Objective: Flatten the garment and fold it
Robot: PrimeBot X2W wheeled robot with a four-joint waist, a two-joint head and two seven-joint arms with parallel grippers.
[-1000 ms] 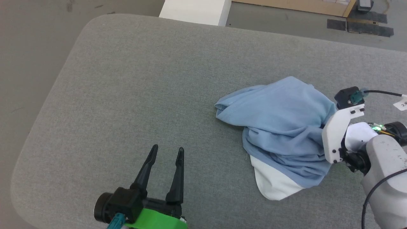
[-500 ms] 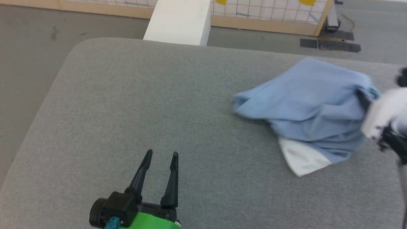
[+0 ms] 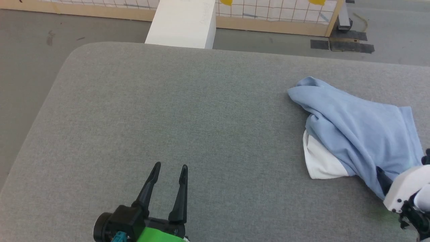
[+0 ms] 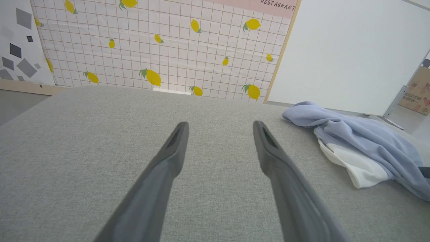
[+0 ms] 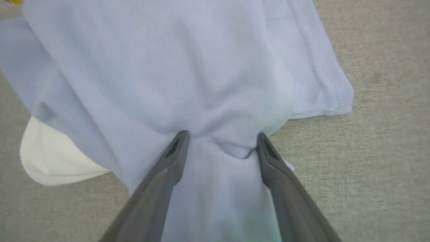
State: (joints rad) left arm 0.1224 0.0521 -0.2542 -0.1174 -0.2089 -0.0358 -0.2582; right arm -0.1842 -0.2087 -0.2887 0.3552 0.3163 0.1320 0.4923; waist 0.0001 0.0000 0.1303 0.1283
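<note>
Grey padded table [image 3: 168, 101], crumpled garment [image 5: 188, 77] between the wide-spread right jaws

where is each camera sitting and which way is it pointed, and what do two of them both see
Head view: high on the robot, looking forward and down on the grey padded surface; left hand lower left, right arm's white wrist piece lower right.
Left wrist view: low over the surface, looking along the open left hand toward the lemon-print wall.
Right wrist view: looking down along the right hand, fingers spread, cloth between.
Shared: all three show the blue garment.
</note>
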